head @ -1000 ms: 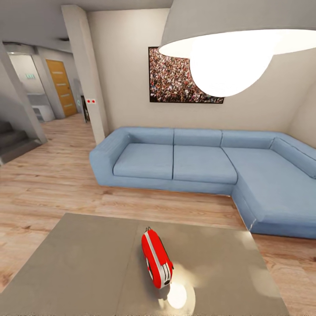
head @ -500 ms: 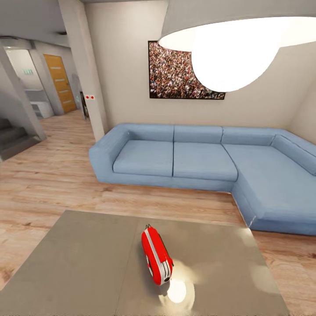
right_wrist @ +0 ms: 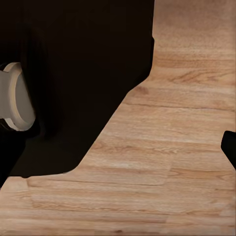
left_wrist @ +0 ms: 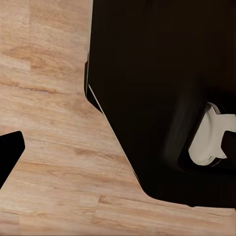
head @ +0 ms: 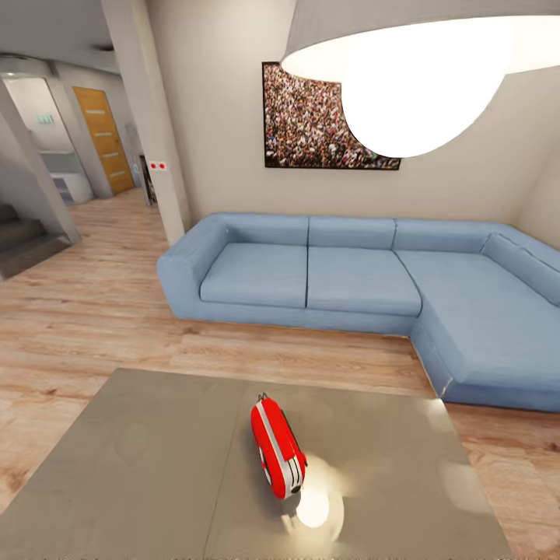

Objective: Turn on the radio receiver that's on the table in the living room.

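The red radio receiver (head: 277, 451) with white trim stands on edge near the middle of the glossy grey table (head: 140, 467), next to the seam, its thin wire handle up at the far end. In the left wrist view one dark fingertip (left_wrist: 7, 155) shows at the frame edge over wood floor; my left gripper (left_wrist: 118, 157) has its fingers wide apart with nothing between them. In the right wrist view a dark fingertip (right_wrist: 230, 147) sits at the opposite edge, and my right gripper (right_wrist: 118, 147) is likewise open and empty. Both hang low beside my black base (left_wrist: 162, 88).
A blue L-shaped sofa (head: 350, 280) runs behind the table, with a strip of plank floor between them. A white dome lamp (head: 420, 70) hangs close overhead. A crowd picture (head: 319, 120) hangs on the wall. A pillar (head: 152, 117), stairs (head: 23, 241) and an orange door (head: 101, 140) lie to the left.
The whole head view has shifted slightly, so the sofa and picture sit a little higher in the frame. The radio has kept its place on the table.
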Tool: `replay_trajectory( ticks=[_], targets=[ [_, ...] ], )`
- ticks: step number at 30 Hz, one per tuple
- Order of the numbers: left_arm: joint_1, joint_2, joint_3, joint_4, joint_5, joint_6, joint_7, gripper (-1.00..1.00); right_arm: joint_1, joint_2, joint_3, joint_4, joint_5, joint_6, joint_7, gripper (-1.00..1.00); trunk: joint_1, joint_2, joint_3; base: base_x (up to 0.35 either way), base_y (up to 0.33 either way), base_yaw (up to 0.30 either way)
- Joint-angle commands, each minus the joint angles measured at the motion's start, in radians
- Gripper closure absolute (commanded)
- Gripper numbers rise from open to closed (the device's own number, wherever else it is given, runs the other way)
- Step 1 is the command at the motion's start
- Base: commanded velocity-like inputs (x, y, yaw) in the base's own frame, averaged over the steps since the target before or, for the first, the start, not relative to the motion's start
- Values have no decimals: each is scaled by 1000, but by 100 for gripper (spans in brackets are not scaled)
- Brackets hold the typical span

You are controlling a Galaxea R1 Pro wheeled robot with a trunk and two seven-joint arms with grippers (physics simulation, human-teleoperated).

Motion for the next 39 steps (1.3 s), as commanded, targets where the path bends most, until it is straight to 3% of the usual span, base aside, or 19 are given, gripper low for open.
replay_trajectory(
  ticks=[1,35,39],
  targets=[
    [0,0,0,0,0,0,0,-100,0,0,0,0,0,0,0,-100,-4,7,2,0,0,0],
    [0,0,0,0,0,0,0,-100,0,0,0,0,0,0,0,-100,-134,245,54,0,0,0],
    [0,0,0,0,0,0,0,-100,0,0,0,0,0,0,0,-100,-134,245,47,0,0,0]
  ],
)
